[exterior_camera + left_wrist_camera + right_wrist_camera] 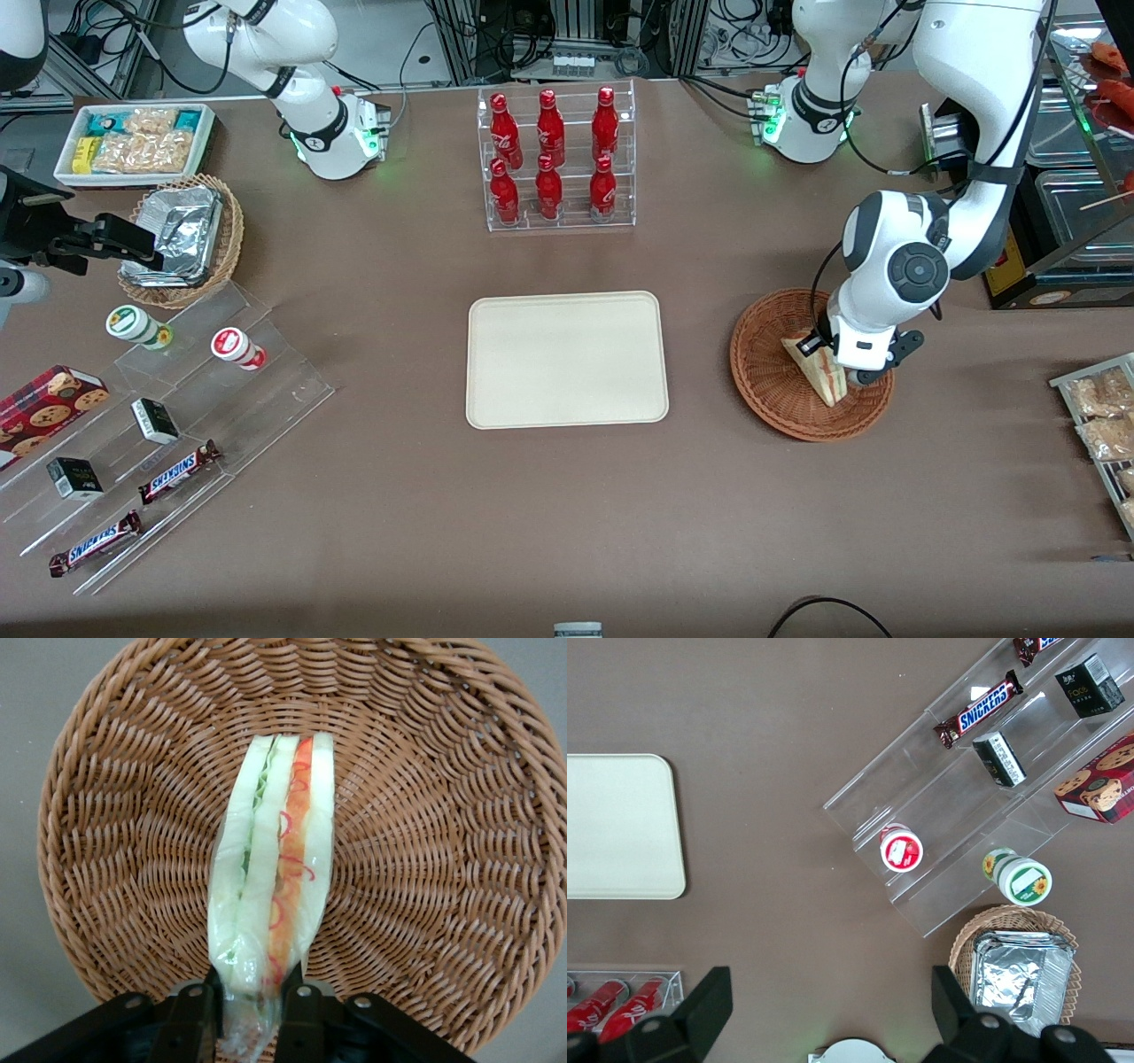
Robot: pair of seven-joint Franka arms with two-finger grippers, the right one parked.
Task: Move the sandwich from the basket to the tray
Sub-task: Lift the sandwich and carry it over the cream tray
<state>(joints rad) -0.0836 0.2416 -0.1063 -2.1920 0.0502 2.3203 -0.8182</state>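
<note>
The sandwich is a wrapped white-bread wedge with red, orange and green filling. It stands on edge inside the reddish-brown wicker basket toward the working arm's end of the table. My left gripper is down in the basket, shut on the end of the sandwich nearer the working arm's end. In the left wrist view the sandwich runs away from the gripper across the basket, with the black fingers pressed against its wrapper on both sides. The cream tray lies bare mid-table, beside the basket.
A clear rack of red bottles stands farther from the front camera than the tray. Toward the parked arm's end are a tan basket with foil, a white snack box and a clear stepped shelf of snacks. Bagged snacks lie at the working arm's edge.
</note>
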